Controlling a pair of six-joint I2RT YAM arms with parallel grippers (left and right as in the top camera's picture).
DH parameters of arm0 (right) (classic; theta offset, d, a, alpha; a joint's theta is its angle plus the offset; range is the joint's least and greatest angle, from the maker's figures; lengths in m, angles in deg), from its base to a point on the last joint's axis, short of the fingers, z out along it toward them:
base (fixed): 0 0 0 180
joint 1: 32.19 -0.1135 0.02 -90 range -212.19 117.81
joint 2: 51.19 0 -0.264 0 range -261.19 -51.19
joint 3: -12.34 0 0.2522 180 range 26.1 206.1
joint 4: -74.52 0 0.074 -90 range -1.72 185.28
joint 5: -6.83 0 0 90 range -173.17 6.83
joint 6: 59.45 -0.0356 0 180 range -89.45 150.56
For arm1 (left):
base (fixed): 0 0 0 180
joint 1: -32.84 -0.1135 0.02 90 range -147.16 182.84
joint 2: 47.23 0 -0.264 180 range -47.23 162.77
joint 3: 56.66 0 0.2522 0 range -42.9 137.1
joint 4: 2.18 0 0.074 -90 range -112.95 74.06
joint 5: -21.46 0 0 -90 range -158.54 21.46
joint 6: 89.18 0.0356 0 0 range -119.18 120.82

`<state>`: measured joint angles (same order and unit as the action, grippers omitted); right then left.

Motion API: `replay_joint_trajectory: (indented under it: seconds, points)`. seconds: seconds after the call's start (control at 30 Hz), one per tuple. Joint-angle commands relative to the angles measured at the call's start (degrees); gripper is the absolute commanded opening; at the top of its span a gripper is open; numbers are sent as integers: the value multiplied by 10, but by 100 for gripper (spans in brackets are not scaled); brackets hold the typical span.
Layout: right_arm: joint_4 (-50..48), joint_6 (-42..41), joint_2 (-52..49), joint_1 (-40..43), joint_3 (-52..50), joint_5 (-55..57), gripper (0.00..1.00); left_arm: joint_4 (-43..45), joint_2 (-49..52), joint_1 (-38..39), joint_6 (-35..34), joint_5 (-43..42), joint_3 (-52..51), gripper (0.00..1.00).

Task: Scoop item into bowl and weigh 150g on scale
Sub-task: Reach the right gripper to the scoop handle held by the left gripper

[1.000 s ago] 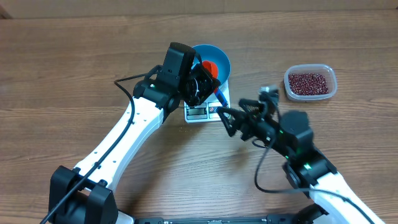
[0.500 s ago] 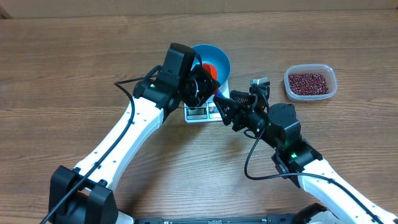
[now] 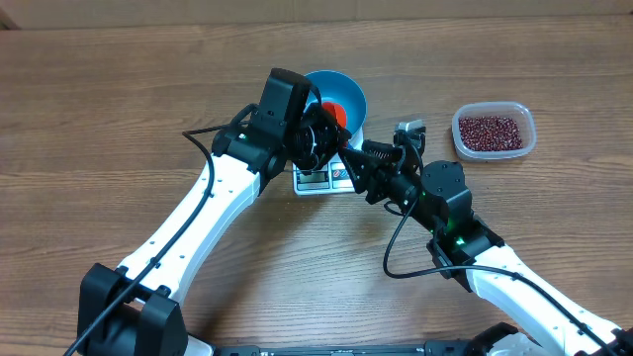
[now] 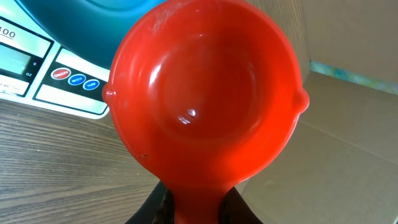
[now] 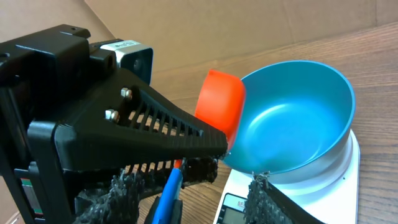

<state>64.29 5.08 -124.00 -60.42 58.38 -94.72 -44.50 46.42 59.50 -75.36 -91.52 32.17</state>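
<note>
Since right gripper point(image 3: 348, 168) came to scale point(image 4: 37, 68) at upper centre, fingers point(image 5: 124, 193) narrowing yet free around scoop point(image 4: 205, 93) handle, we expect handover; left gripper point(image 3: 318, 136) clenched on scoop; bowl point(image 5: 292, 124) empty.

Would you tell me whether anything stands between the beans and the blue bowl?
Yes. The right hand lies partly between the beans and the bowl, and the left hand holds an empty red scoop at the bowl's rim.

A clear tub point(image 3: 531, 138) sits on the wooden table point(image 3: 119, 89), red scoop point(image 4: 205, 106) well apart.
</note>
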Motion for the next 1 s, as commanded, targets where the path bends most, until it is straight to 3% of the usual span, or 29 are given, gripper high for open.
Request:
replay_joint_trajectory:
  seconds: [0.0,0.43,0.7,0.97]
  points:
    - [-10,0,-1,-2,16,10,54,1,-15,4,-5,-9,15,4]
    - [-23,-17,-45,-2,42,-5,50,1,-15,4,-5,-7,15,4]
    - [-9,-17,-45,-2,42,-5,33,1,-15,4,-3,-5,15,4]
    - [-7,-26,-45,-2,42,-11,21,1,-15,4,-1,-4,15,4]
